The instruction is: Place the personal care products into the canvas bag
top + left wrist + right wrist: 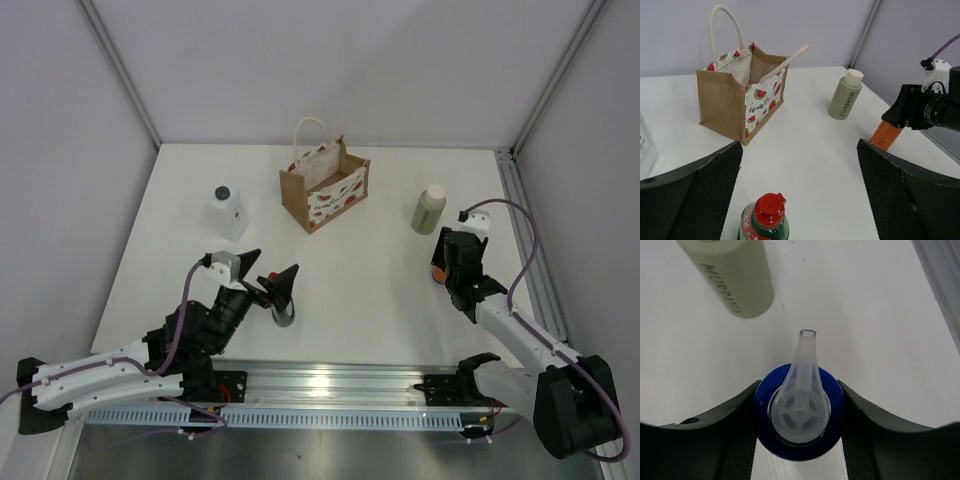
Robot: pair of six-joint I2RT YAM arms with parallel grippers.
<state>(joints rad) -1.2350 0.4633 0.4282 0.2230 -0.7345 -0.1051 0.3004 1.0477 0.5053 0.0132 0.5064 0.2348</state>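
While upright, olive bottle [844, 98]: "MURRAYLE"

Rough cloth, smooth plastic.
The brown boxy canvas bag [722, 102] is coarse woven cloth with a white twisted rope handle [722, 12]; the beige-olive plastic bottle [842, 100] looks matt; the orange plastic bottle [886, 135] has a glossy blue cap [762, 410]; the left gripper [800, 145] has black fingers [700, 195] with a fine mesh texture; the white table [810, 150] is smooth, matt.

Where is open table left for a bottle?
Bare: the middle strip in front of the bag, between green bottle and orange bottle; the gap between bag and olive bottle. Crowded: the left fingers around the green bottle, and the orange bottle close by the olive one.
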